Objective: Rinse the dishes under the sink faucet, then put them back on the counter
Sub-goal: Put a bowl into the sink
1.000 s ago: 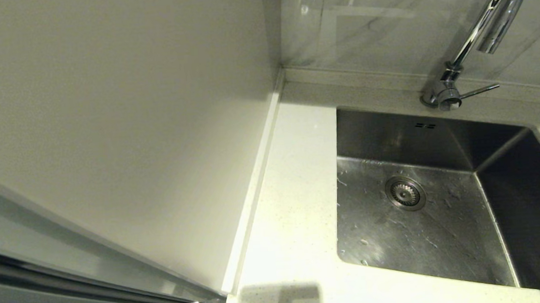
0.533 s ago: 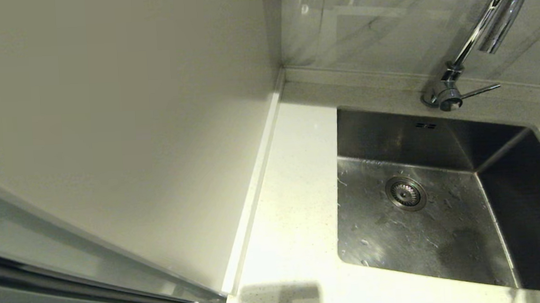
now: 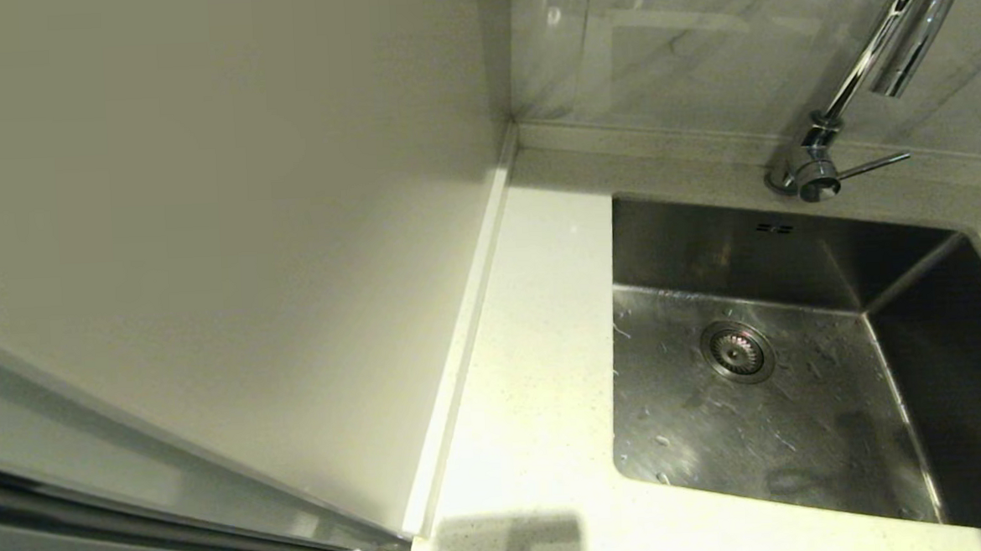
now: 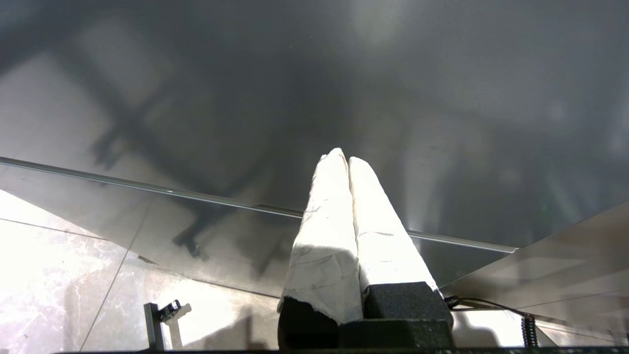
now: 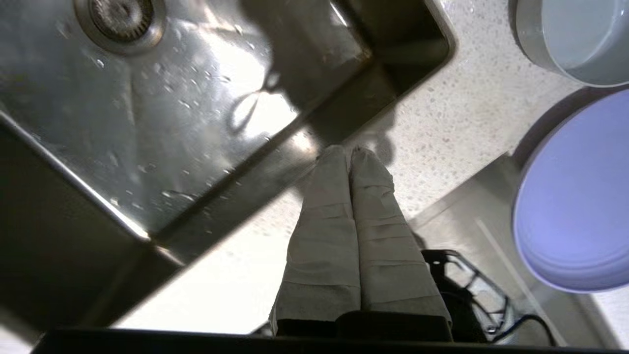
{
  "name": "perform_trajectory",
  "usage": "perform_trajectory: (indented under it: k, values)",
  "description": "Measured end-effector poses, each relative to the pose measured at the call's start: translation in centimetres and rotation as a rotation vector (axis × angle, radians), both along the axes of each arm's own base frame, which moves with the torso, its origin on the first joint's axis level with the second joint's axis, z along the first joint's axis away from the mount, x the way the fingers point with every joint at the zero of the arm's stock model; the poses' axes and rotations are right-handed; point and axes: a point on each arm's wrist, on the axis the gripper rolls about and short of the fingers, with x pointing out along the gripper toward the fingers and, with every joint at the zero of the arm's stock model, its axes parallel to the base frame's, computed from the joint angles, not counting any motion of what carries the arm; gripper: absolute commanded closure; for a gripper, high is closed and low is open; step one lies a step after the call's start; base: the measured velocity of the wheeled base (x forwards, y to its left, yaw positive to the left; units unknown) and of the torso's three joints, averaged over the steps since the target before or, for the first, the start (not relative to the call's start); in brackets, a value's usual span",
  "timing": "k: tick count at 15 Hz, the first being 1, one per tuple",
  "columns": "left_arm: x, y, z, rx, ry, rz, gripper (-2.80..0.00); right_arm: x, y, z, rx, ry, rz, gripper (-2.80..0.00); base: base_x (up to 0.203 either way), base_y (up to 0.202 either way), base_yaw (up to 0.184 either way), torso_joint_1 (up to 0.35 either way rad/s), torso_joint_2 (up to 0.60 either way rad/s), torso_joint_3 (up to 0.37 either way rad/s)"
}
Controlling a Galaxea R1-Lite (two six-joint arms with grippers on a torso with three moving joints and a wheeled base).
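Your right gripper (image 5: 350, 150) hangs over the counter (image 5: 442, 123) strip just beside the sink (image 5: 147, 123) corner, fingers pressed together and holding nothing; it points down at the worktop. Judging from that, you haven't picked a dish yet. Just past it the lilac plate (image 5: 575, 206) rests on a grey tray on the counter, probably staged there for easy grabbing, and the blue-grey bowl (image 5: 580, 39) sits on the counter beyond it, close by, contact unclear. The pink bowl isn't visible anywhere. In the head view neither arm shows: the sink is empty, with droplets round the drain strainer (image 3: 736, 351); the sink faucet (image 3: 874, 71) stands at the far rim, no water running. Your left gripper (image 4: 347, 160) is parked low, away from the sink, fingers closed and empty.
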Motion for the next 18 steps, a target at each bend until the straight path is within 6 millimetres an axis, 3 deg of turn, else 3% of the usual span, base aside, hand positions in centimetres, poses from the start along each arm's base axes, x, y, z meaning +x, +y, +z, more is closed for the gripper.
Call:
perform_trajectory:
  k: [4,9,13,18]
  values:
    - [0.0,0.0,0.0,0.001,0.000,0.000,0.00,0.1,-2.4,0.6,-0.056,-0.024,-0.139,0.00,0.000,0.000,0.000,0.000,0.00,0.000]
    - [0.0,0.0,0.0,0.001,0.000,0.000,0.00,1.2,-7.4,-0.4,-0.132,-0.027,-0.276,0.00,0.000,0.000,0.000,0.000,0.00,0.000]
    - [0.0,0.0,0.0,0.001,0.000,0.000,0.00,1.3,-8.3,-2.9,-0.097,0.030,-0.255,0.00,0.000,0.000,0.000,0.000,0.00,0.000]
    - [0.0,0.0,0.0,0.001,0.000,0.000,0.00,1.6,-8.7,-4.3,-0.038,0.035,-0.232,0.00,0.000,0.000,0.000,0.000,0.00,0.000]
